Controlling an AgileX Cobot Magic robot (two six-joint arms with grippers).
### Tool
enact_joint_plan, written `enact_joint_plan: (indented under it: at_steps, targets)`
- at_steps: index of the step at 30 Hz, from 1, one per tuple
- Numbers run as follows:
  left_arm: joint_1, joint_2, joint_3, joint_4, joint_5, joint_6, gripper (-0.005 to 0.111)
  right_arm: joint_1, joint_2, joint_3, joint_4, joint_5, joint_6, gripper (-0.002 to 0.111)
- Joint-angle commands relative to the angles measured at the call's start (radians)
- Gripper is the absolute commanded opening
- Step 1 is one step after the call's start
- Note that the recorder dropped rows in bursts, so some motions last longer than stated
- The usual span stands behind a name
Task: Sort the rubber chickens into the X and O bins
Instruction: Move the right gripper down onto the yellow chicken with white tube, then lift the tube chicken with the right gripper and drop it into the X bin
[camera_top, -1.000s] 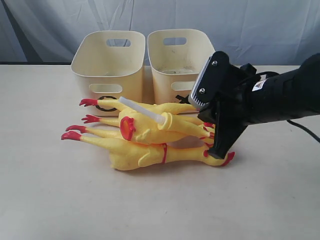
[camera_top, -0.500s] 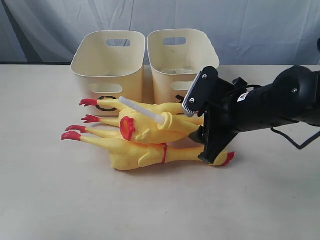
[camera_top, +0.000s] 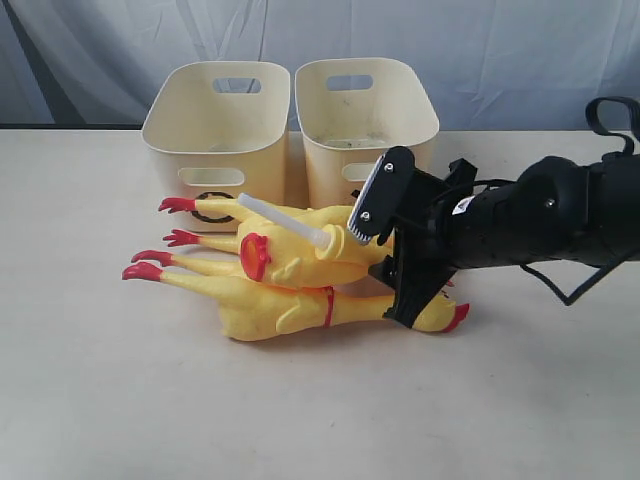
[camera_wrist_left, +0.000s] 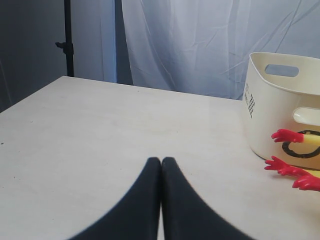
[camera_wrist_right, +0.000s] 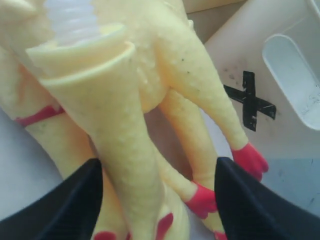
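Note:
Three yellow rubber chickens lie stacked in front of the two cream bins. The top chicken (camera_top: 300, 250) has a yellow piece with a white tube (camera_top: 285, 222) lying on it, and the lowest chicken (camera_top: 285, 312) lies nearest the front. My right gripper (camera_top: 378, 268) is open, and its fingers straddle the chickens' right ends. In the right wrist view my right gripper (camera_wrist_right: 159, 172) has yellow limbs and red feet (camera_wrist_right: 200, 200) between its fingers, beside the X bin (camera_wrist_right: 250, 100). The left bin (camera_top: 217, 130) bears a black O (camera_wrist_left: 295, 148). My left gripper (camera_wrist_left: 161, 162) is shut and empty over bare table.
The X bin (camera_top: 365, 115) stands right of the O bin, both against the table's back edge with a grey curtain (camera_top: 500, 50) behind. A black stand (camera_wrist_left: 67, 40) rises beyond the table's far corner in the left wrist view. A cable (camera_top: 610, 115) loops off the right arm.
My right arm has moved left and lower, bringing its fingers over the right ends of the chickens. The chickens and bins have not moved.

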Motion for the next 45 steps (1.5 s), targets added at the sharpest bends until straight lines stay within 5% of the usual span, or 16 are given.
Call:
enact_joint_plan:
  at_steps: [1, 6, 18, 32, 45]
  targets:
    - [-0.003, -0.005, 0.003, 0.007, 0.001, 0.000, 0.000, 0.003, 0.019, -0.005, -0.013, -0.019, -0.006, 0.061]
    - [-0.003, -0.005, 0.003, 0.007, 0.001, 0.000, 0.000, 0.003, 0.031, -0.005, -0.017, -0.023, -0.006, 0.056]
    - [-0.003, -0.005, 0.003, 0.007, 0.001, 0.000, 0.000, 0.003, 0.031, -0.005, -0.019, -0.020, -0.006, -0.001]
    - [-0.003, -0.005, 0.003, 0.007, 0.001, 0.000, 0.000, 0.003, -0.107, -0.005, -0.017, 0.025, -0.006, -0.001]
    - [-0.003, -0.005, 0.003, 0.007, 0.001, 0.000, 0.000, 0.003, -0.141, -0.112, 0.182, -0.237, 0.109, -0.001]
